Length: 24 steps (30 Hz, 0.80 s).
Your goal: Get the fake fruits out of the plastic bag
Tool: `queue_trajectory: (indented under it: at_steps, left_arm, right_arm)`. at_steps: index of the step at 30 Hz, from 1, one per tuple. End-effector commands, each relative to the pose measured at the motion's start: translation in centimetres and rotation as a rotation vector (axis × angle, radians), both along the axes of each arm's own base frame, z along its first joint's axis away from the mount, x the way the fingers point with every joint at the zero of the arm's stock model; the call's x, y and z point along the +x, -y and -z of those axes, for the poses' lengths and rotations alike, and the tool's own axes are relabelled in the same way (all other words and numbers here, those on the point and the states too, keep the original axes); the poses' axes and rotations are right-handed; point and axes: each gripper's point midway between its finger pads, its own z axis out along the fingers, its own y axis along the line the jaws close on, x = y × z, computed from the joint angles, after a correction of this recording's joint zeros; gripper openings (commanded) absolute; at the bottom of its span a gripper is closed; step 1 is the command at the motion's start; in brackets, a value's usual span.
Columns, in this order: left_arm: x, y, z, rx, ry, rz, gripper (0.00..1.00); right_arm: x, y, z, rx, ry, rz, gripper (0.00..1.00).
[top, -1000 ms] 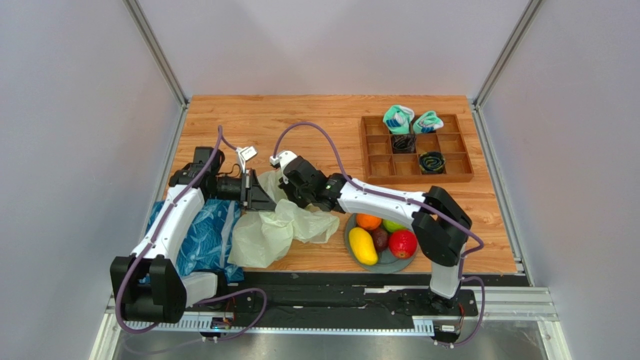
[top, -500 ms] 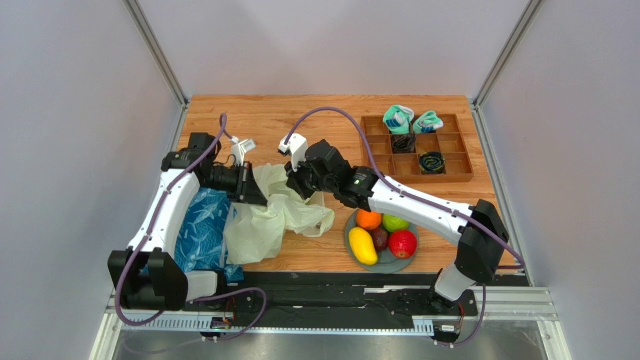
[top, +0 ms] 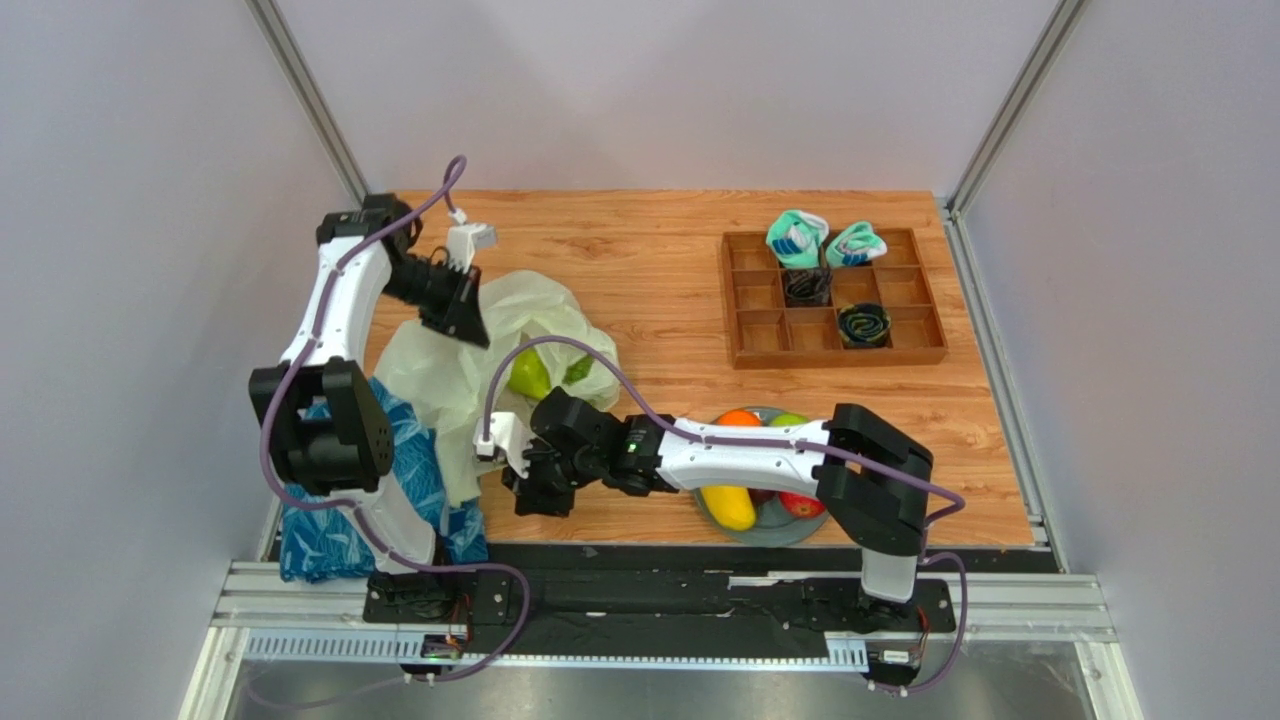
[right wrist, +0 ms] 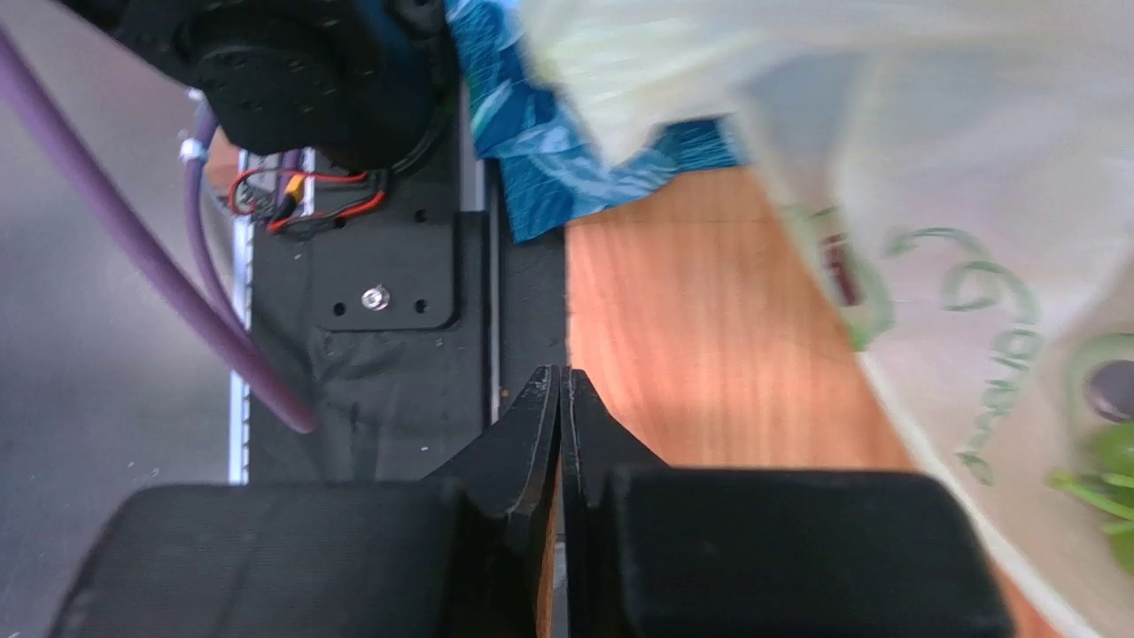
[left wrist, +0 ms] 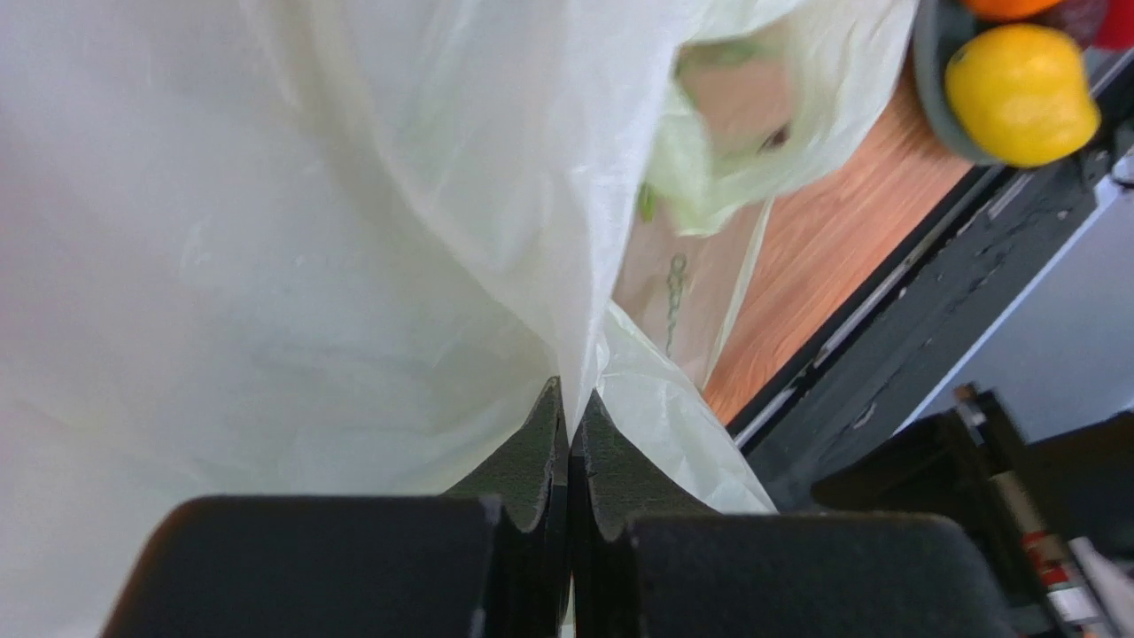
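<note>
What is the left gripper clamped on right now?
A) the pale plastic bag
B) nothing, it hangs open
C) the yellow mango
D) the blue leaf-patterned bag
A: in the left wrist view the left gripper is shut, with a fold of the plastic bag pinched in it.

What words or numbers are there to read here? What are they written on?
On the plastic bag, right wrist view: green printing that looks like letters, too blurred and sideways to read.
On the same bag, left wrist view: a green mark, too small and blurred to read.
No other words, numbers or signs can be read in any view.
</note>
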Motion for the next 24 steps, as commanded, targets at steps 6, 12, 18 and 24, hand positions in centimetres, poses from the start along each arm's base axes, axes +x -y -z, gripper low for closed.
queue_trajectory:
  at_steps: [6, 12, 18, 24]
  left_arm:
    - [-10.0, 0.0, 1.4, -0.007, -0.134, 0.054, 0.00]
    - [-8.1, 0.8, 0.2, -0.062, -0.112, 0.004, 0.00]
    - [-7.9, 1.7, -1.0, -0.123, -0.144, -0.008, 0.00]
    - [-9.2, 2.0, -1.1, -0.142, -0.178, 0.000, 0.00]
  right_arm:
    - [10.6, -0.6, -4.9, 0.077, 0.165, 0.374, 0.07]
    - [13.9, -2.1, -3.0, 0.033, 0.211, 0.507, 0.56]
    - [16.5, -2.2, -1.1, -0.030, 0.249, 0.632, 0.70]
    - [14.3, 0.1, 4.5, -0.150, 0.235, 0.581, 0.66]
